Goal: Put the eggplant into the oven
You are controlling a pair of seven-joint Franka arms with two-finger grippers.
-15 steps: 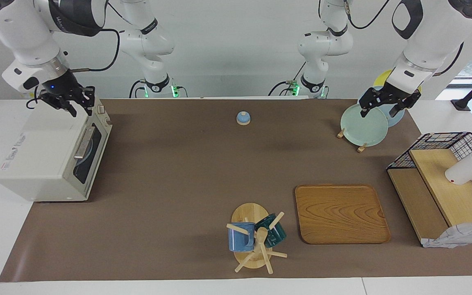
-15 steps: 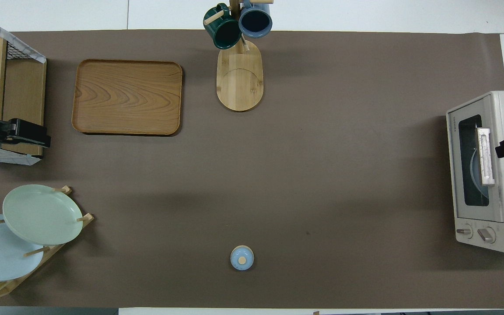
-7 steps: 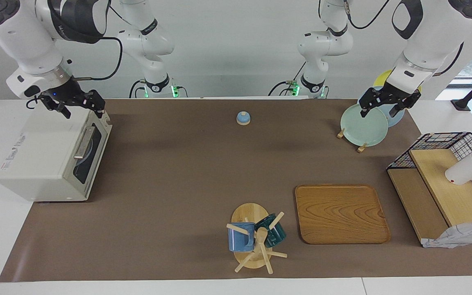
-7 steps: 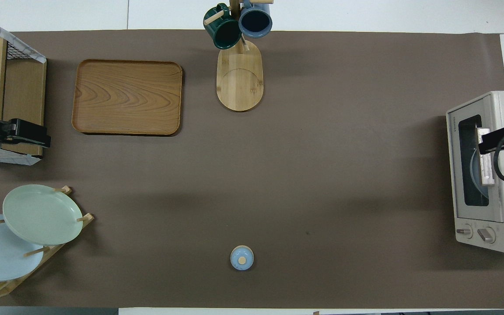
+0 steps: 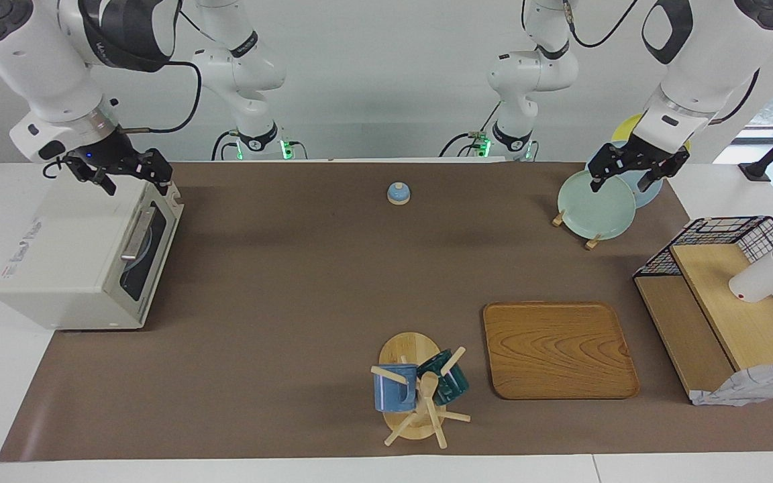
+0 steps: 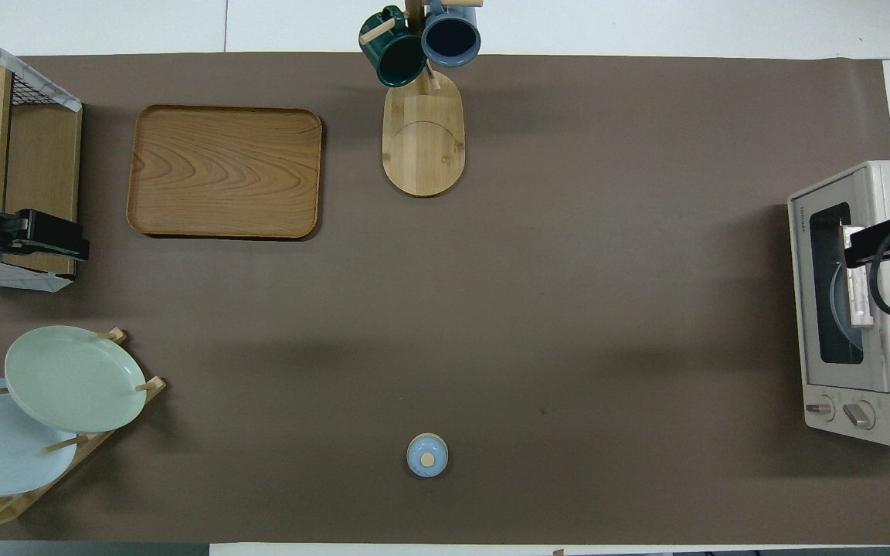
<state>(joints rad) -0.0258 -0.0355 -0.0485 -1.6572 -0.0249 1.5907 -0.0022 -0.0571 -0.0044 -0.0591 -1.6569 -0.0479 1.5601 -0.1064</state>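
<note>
facing view is showing the right claw (image 5: 126, 173) hanging over the top front edge of the oven (image 5: 84, 258), above the handle of its closed door, likely because the door has to drop open before anything can go inside. its fingers are spread apart and gripping nothing. the oven is sitting at the right arm's end of the surface (image 5: 292, 288), its door turned toward the middle. the eggplant is not showing in either view, so where it is lying cannot be told; something round and pale is showing through the door glass.

the left claw (image 5: 633, 173) is waiting in the air over the plate rack (image 5: 594, 201) at the left arm's end, spread and empty.

compared with a second ago, the right claw is now turned and shifted toward the oven's door edge, while half a second ago it was already nearly where it is now. the left claw, the wooden tray (image 5: 557, 349), the mug tree (image 5: 417, 389) and the small blue lid (image 5: 398, 193) are sitting unchanged.
</note>
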